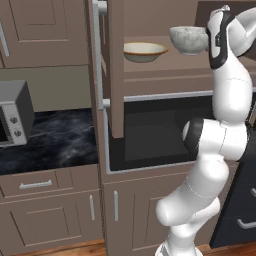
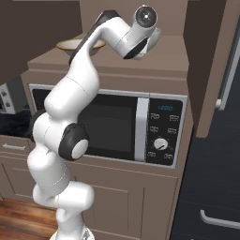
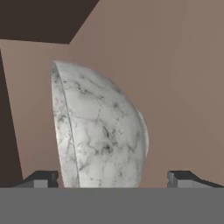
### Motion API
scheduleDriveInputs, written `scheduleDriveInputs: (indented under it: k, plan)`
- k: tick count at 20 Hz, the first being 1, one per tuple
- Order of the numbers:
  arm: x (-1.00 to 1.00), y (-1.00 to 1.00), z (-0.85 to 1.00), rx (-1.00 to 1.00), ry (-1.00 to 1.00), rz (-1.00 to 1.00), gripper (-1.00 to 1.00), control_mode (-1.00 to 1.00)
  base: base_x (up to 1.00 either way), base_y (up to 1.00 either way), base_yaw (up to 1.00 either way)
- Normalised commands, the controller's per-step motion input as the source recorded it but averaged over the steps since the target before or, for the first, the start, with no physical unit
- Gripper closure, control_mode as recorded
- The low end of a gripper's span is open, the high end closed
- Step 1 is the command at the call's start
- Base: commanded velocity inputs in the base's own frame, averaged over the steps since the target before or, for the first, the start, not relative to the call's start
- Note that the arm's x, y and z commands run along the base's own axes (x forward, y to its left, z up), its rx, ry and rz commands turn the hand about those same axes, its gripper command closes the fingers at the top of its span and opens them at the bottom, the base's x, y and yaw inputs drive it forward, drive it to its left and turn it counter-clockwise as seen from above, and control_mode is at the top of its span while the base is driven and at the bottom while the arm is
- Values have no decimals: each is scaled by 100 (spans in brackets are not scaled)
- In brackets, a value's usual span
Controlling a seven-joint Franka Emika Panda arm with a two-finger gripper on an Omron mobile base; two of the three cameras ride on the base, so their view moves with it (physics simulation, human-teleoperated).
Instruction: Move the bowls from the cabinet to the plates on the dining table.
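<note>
A white robot arm with dark joints is reaching up into a tall brown wooden cabinet [image 1: 112,70], whose panelled door is standing open with its long vertical grey bar handle [image 1: 98,55] facing the room. On the cabinet's brown shelf two bowls are sitting side by side, apart from each other. The shallow cream bowl with a tan-brown rim [image 1: 144,51] is resting to the left in the left base view; the deep grey-white marbled bowl [image 1: 188,40] is standing to its right, just beside the arm's hand.

In the hand view the marbled bowl [image 3: 100,131] is looming close, lying between the two dark finger tips of the gripper [image 3: 114,178]. The fingers are spread wide, one at each side of the bowl, and are not touching it; nothing is being held.

Below the shelf a built-in microwave with a black glass door and a silver dial [image 2: 136,131] is set into the cabinetry. To the far left, a small grey microwave [image 1: 12,115] is sitting on a black white-veined marble counter [image 1: 60,140].
</note>
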Motion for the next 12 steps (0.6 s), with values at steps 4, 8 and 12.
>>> scheduleDriveInputs:
  k: [4,8,12]
  plan:
    - [29,-8,-5,0,1,2,-100,-100,0,0,0]
    - [28,-7,-6,0,1,2,-100,-100,0,0,0]
    - [29,-6,-7,0,0,2,-100,-100,0,0,0]
